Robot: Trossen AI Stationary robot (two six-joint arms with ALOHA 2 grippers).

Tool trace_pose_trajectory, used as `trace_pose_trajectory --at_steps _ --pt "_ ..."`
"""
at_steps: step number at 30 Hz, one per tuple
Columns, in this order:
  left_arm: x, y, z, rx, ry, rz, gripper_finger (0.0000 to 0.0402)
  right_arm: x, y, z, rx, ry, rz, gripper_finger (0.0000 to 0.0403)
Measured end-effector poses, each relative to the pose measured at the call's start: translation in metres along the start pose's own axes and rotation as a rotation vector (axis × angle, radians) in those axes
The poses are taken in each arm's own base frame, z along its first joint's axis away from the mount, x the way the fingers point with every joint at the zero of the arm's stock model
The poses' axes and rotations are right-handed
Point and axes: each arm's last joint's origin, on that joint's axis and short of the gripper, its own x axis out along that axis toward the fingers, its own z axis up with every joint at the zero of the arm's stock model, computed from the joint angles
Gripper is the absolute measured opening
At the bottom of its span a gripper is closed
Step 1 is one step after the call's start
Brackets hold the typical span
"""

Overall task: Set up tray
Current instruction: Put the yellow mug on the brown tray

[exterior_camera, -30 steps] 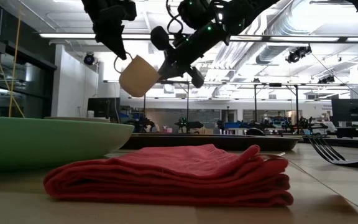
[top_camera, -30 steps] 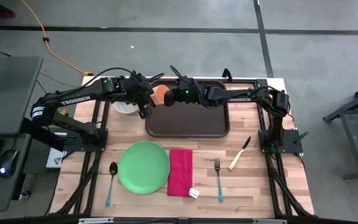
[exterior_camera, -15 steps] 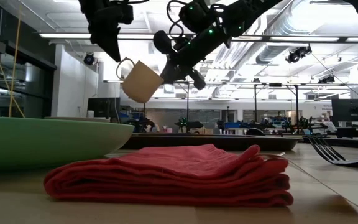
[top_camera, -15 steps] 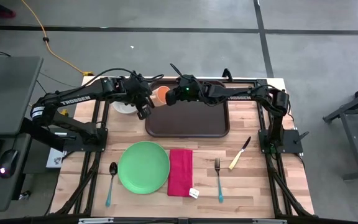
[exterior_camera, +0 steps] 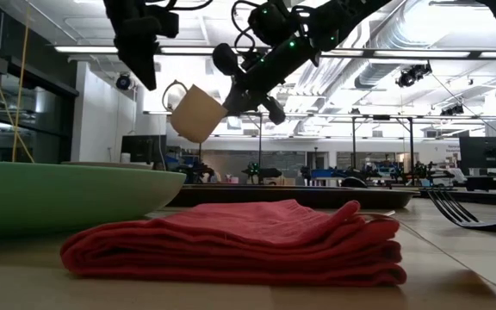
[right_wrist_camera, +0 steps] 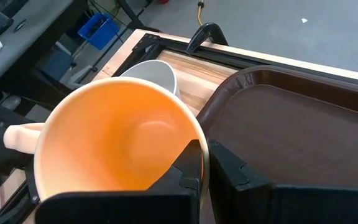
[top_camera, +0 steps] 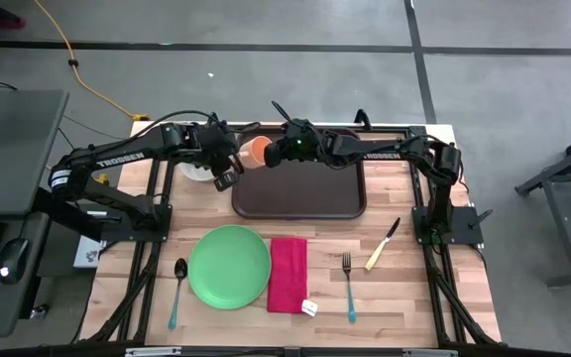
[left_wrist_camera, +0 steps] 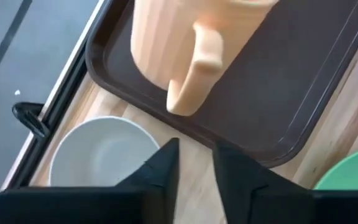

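I judged the biggest risk to be the orange mug (top_camera: pixel 256 151) dropping onto the tray (top_camera: pixel 305 193). The dark brown tray lay at the far middle of the wooden table (top_camera: pixel 414 288), beyond the green plate (top_camera: pixel 229 266) and red napkin (top_camera: pixel 287 274), and the mug hung in the air over its left far corner. The right gripper (top_camera: pixel 269 157) held it by a thin pinch only, fingers clamped on the rim, one inside the cup and one outside. With such a narrow hold the mug could swing or slip, and a fall from that height could chip it or tip it off the tray edge toward the white bowl (top_camera: pixel 198 170) just beside. The left gripper (top_camera: pixel 223 178) sat close by the mug's handle, fingers part open and holding nothing that I could see; a stray nudge from it could knock the mug loose.

The high view gave me the layout, with spoon (top_camera: pixel 176 291), fork (top_camera: pixel 348 285) and knife (top_camera: pixel 383 244) near the plate, but no sense of height. The low view showed the mug (exterior_camera: pixel 196 113) tilted, well clear of the tray. The right wrist view alone showed the rim pinch on the mug (right_wrist_camera: pixel 117 134). The left wrist view showed the handle (left_wrist_camera: pixel 194 74) free, apart from the left fingers (left_wrist_camera: pixel 160 168)
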Motion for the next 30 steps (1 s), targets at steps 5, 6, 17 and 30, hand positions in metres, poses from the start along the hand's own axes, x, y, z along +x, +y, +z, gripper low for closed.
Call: trace_pose_trajectory --at_steps 5,6,17,30 --pt "0.000 0.000 0.006 0.030 -0.056 -0.003 0.0199 0.000 0.002 -0.001 0.002 0.000 0.014 0.0000" --pt "0.000 0.000 0.006 0.029 -0.064 -0.001 0.0207 0.000 0.003 -0.001 0.001 0.002 0.015 0.0000" --pt "0.007 -0.003 0.015 0.021 -0.105 0.005 0.0224 -0.001 0.008 -0.002 0.026 -0.006 0.047 0.0000" --pt "0.025 -0.008 0.023 0.050 -0.074 -0.007 0.0118 -0.001 0.009 -0.006 0.020 0.012 0.035 0.0000"
